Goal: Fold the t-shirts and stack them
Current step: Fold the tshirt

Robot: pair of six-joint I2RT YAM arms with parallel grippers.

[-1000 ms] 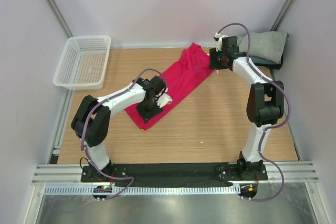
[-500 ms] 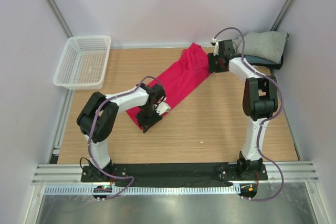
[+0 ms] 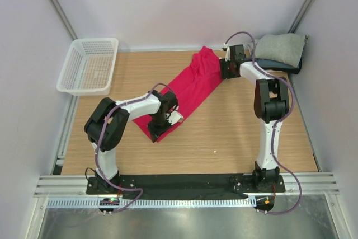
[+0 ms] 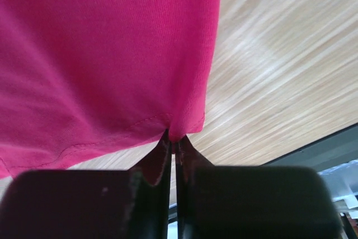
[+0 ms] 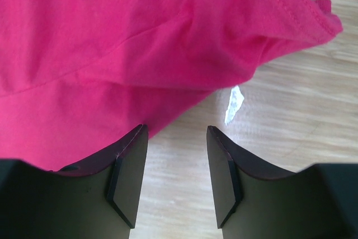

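Observation:
A crimson-pink t-shirt (image 3: 190, 86) lies stretched diagonally across the wooden table, bunched at its far end. My left gripper (image 3: 163, 127) is at its near lower end; in the left wrist view (image 4: 172, 141) it is shut, pinching the hem corner of the pink t-shirt (image 4: 106, 54). My right gripper (image 3: 225, 71) is at the shirt's far right edge; in the right wrist view (image 5: 174, 138) it is open and empty, just above the table beside the pink cloth (image 5: 128, 37). A folded light grey t-shirt (image 3: 281, 47) lies on a dark one at the back right corner.
A white plastic mesh basket (image 3: 89, 65) stands at the back left of the table. Walls and metal frame posts enclose the table on three sides. A small white scrap (image 5: 234, 104) lies on the wood near the right gripper.
My left gripper moved a little toward the near right along the shirt's lower end. My right arm lowered its gripper toward the table at the shirt's far edge.

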